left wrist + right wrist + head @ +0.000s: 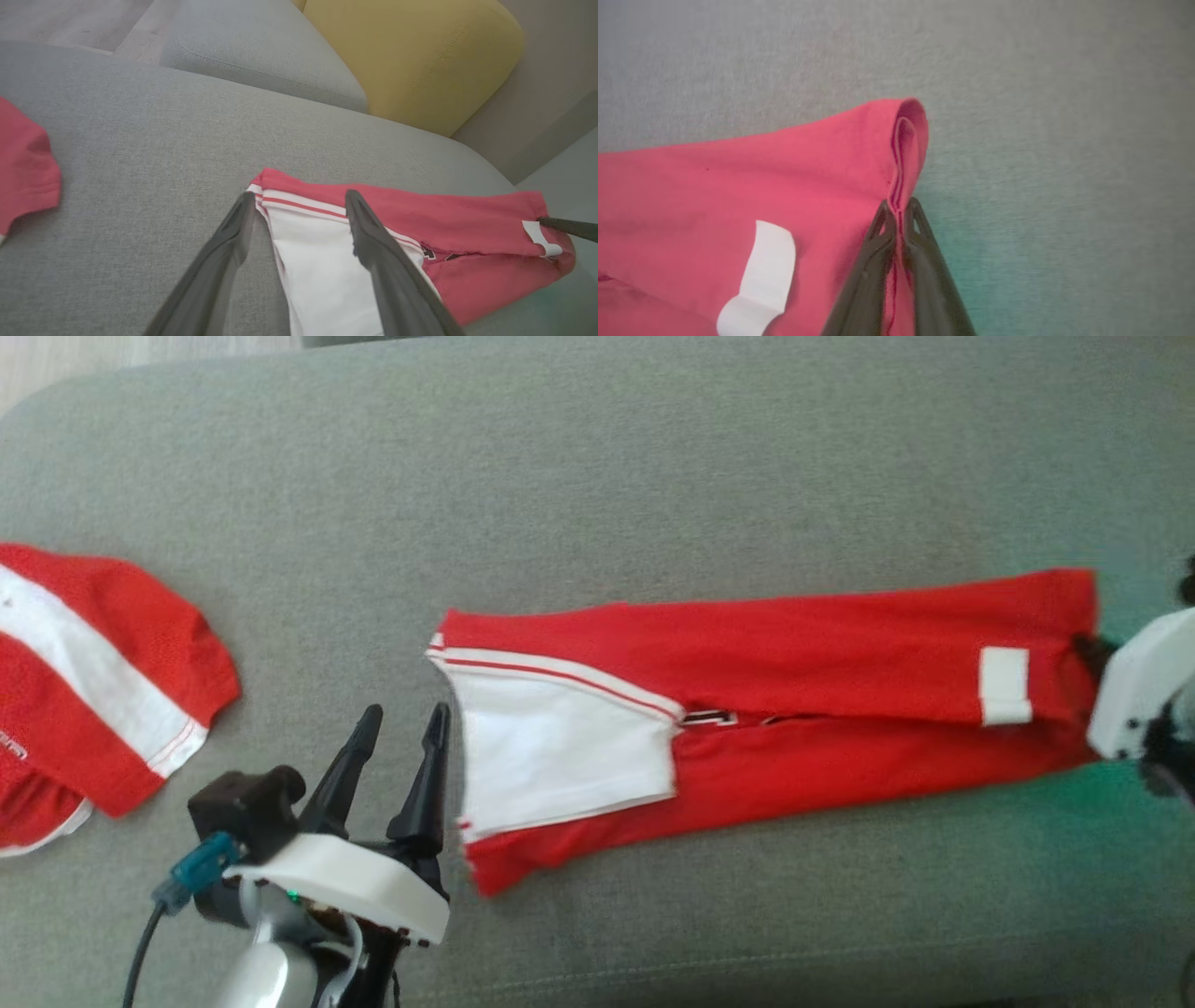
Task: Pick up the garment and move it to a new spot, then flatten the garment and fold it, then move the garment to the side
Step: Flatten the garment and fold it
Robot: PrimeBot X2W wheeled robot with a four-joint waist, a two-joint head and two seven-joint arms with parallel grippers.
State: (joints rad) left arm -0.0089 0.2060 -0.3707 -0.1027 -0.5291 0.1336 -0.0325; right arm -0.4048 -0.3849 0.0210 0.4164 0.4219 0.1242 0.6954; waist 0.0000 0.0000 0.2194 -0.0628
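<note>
The right gripper [900, 210] is pinched tight on the red edge of the garment [794, 663]. The garment lies long and flat on the grey sofa [653, 476] and reaches from this gripper all the way across to the left gripper [405, 711]. A little white tag [761, 275] sits on the cloth near the right gripper, while the left gripper has its two fingers spread wide with nothing in them, right at the garment's white end, and another red and white cloth [93, 653] lies on its other side, well apart.
</note>
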